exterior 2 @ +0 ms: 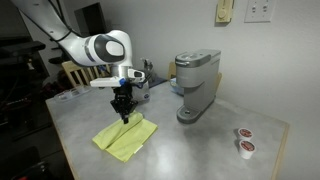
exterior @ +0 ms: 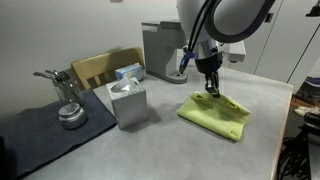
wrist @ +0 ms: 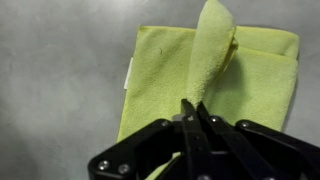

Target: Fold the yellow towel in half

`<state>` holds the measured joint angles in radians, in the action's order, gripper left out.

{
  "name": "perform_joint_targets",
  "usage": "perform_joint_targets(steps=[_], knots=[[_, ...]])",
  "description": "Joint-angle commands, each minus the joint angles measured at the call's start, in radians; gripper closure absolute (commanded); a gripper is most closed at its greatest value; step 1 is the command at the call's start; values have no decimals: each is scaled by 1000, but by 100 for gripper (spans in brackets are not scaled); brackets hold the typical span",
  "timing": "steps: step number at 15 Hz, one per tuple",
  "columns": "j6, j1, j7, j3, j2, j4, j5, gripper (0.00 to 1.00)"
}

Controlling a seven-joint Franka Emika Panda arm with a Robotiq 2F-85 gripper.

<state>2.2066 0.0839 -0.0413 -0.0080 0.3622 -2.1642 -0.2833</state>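
Observation:
The yellow towel (exterior: 214, 113) lies on the grey table, a lime-yellow cloth folded over on itself, and it shows in both exterior views (exterior 2: 126, 138). My gripper (exterior: 211, 89) stands upright over its far edge (exterior 2: 124, 116). In the wrist view the towel (wrist: 165, 75) fills the middle, and a raised ridge of cloth runs up to my fingertips (wrist: 192, 106). The fingers are shut together on that pinched fold, lifting it slightly above the rest of the cloth.
A grey tissue box (exterior: 128, 102) stands beside a dark grey mat (exterior: 45, 135) with a metal tin (exterior: 70, 116). A grey coffee machine (exterior 2: 196, 87) stands behind the towel. Two small pods (exterior 2: 243, 140) lie near a table corner. A wooden chair back (exterior: 100, 66) is behind.

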Motion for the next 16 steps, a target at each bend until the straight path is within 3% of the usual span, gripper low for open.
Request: perform_joint_targets(steps=[1, 10, 11, 12, 16], knots=[[2, -16, -14, -6, 16, 15, -21, 99], [1, -36, -23, -40, 7, 15, -51, 99], [1, -38, -25, -37, 12, 18, -45, 71], [5, -41, -32, -33, 14, 18, -37, 70], [17, -40, -55, -15, 21, 15, -20, 43]])
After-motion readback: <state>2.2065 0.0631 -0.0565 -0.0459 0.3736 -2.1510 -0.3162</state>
